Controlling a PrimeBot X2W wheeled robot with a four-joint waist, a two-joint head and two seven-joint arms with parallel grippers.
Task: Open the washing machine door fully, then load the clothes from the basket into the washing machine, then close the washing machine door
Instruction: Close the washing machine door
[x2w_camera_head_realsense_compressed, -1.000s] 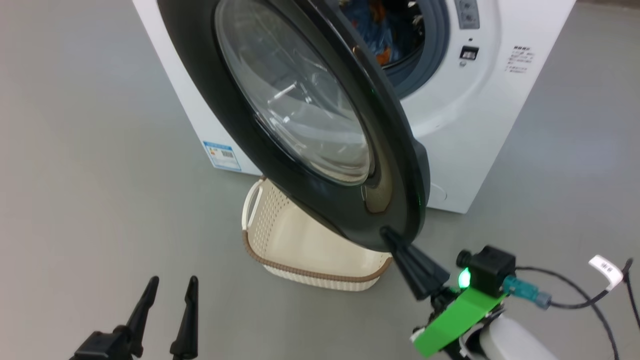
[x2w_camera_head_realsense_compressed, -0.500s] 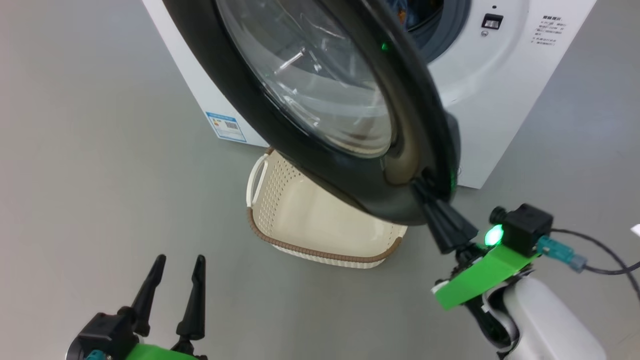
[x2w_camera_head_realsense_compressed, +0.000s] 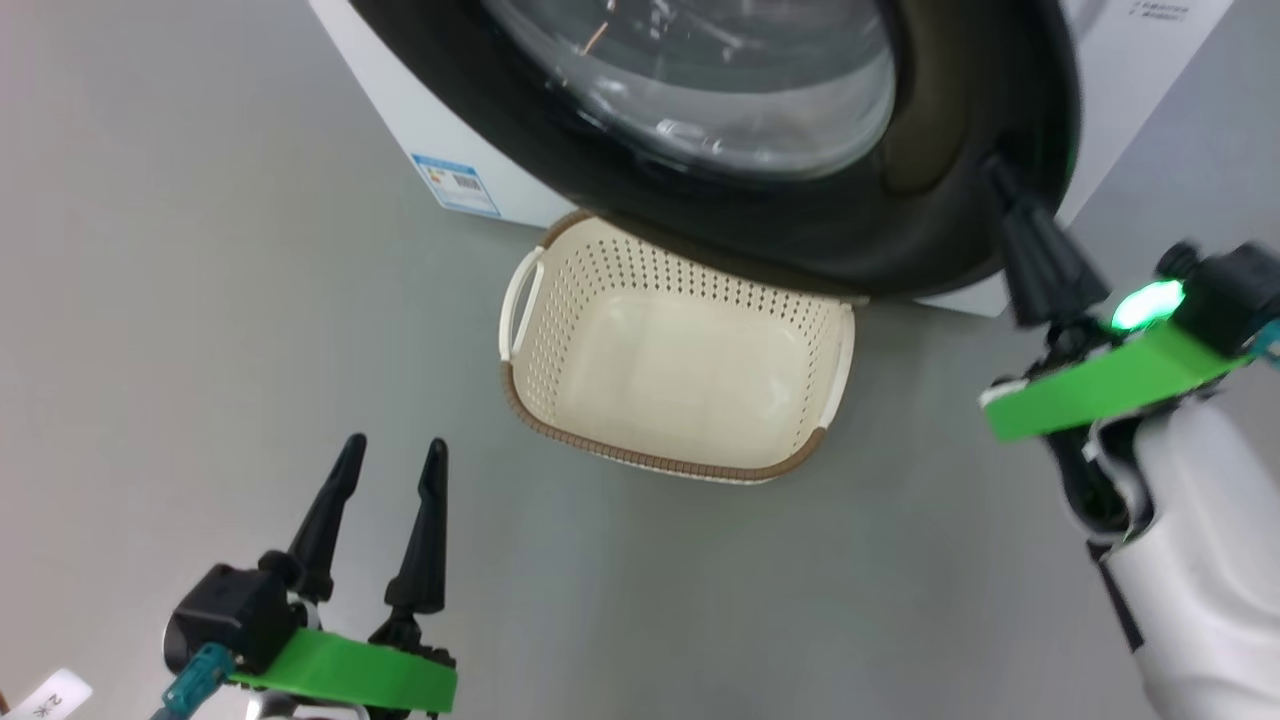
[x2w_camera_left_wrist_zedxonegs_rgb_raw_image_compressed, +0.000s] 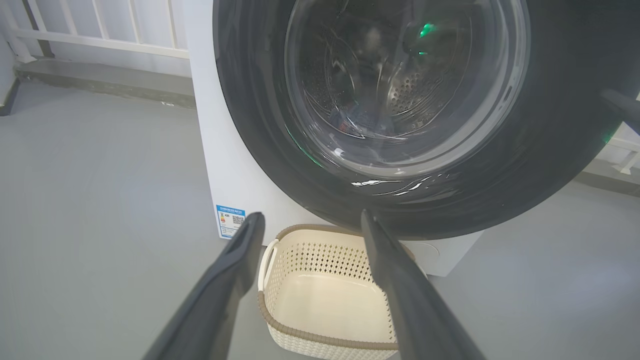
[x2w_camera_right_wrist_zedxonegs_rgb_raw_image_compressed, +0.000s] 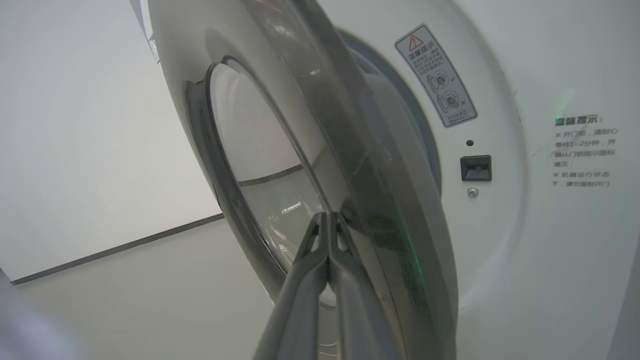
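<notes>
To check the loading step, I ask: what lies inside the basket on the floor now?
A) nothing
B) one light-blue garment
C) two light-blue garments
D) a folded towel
A: the basket shows only its bare cream bottom and perforated walls, in both the head view and the left wrist view.

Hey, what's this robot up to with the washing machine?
It is doing laundry. The basket on the floor is empty, and blue fabric shows faintly through the glass of the washing machine door. The door stands ajar; the shut right gripper rests against its black rim, seemingly to close it. The open left gripper hovers near the basket, holding nothing.
</notes>
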